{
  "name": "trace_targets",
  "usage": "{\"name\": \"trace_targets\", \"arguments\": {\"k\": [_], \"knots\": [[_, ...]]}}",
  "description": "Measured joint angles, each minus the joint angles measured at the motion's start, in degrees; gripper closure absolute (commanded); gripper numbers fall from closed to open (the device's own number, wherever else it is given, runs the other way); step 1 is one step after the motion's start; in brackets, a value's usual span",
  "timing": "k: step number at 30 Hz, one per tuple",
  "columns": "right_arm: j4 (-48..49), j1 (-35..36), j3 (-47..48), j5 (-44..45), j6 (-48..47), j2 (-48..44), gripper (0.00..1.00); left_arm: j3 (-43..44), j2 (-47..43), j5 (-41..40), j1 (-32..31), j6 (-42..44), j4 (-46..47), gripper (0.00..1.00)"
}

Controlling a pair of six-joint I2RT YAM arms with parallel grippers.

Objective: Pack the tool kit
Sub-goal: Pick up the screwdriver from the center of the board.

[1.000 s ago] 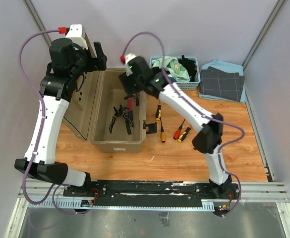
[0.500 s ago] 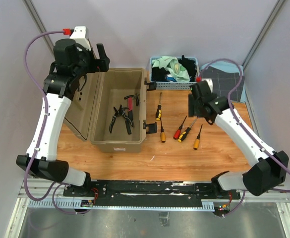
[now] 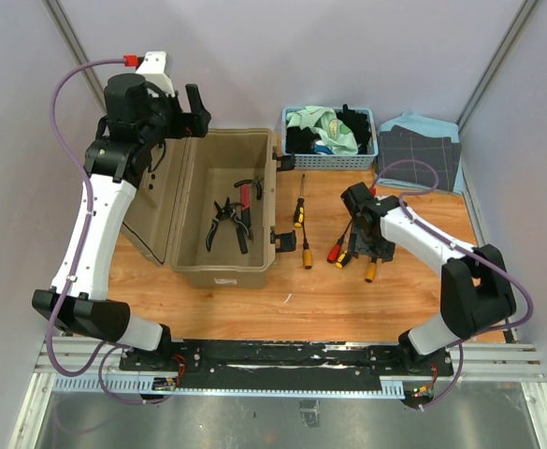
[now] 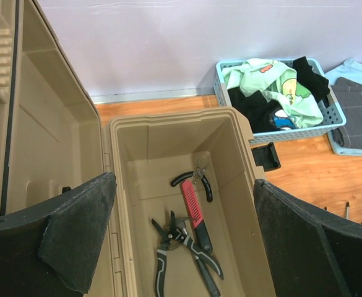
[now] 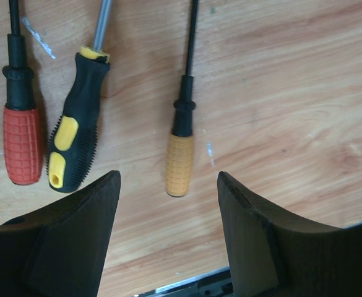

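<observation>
The tan toolbox (image 3: 191, 265) stands open at the left, its lid (image 3: 151, 201) tipped back. Inside it lie a red tool with a black handle, large black pliers (image 4: 168, 257) and small pliers (image 4: 204, 184). My left gripper (image 3: 194, 105) hangs open above the box's back corner, nothing between its fingers (image 4: 81, 232). To the right of the box, several screwdrivers lie on the table. My right gripper (image 3: 367, 249) is open low over an orange-handled screwdriver (image 5: 181, 164), which sits between its fingertips and is not gripped. Beside it lie a yellow-and-black one (image 5: 75, 145) and a red one (image 5: 21, 145).
A blue basket (image 3: 330, 161) of cloths stands at the back, with a folded grey cloth (image 3: 420, 154) to its right. Two more screwdrivers (image 3: 298, 213) (image 3: 306, 253) lie next to the toolbox's black latches (image 3: 283, 239). The table's near edge (image 5: 187, 286) is close below the right fingers.
My right arm has left the toolbox, swung right and come down over the screwdrivers. The red tool stays in the box. The left arm has hardly moved.
</observation>
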Motion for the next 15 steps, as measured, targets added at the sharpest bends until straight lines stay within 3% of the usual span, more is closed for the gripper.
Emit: {"name": "trace_targets", "arguments": {"k": [11,13,15], "knots": [[6.1,-5.2,-5.0,-5.6,0.9,3.8,0.42,-0.8,0.0,0.0,0.0,0.0,0.0,0.03],[7.2,-5.9,-5.7,-6.1,0.7,3.8,0.47,-0.8,0.0,0.0,0.0,0.0,0.0,0.03],[8.5,-6.7,-6.7,-6.8,0.5,3.8,0.62,-0.8,0.0,0.1,0.0,0.0,0.0,0.03]]}}
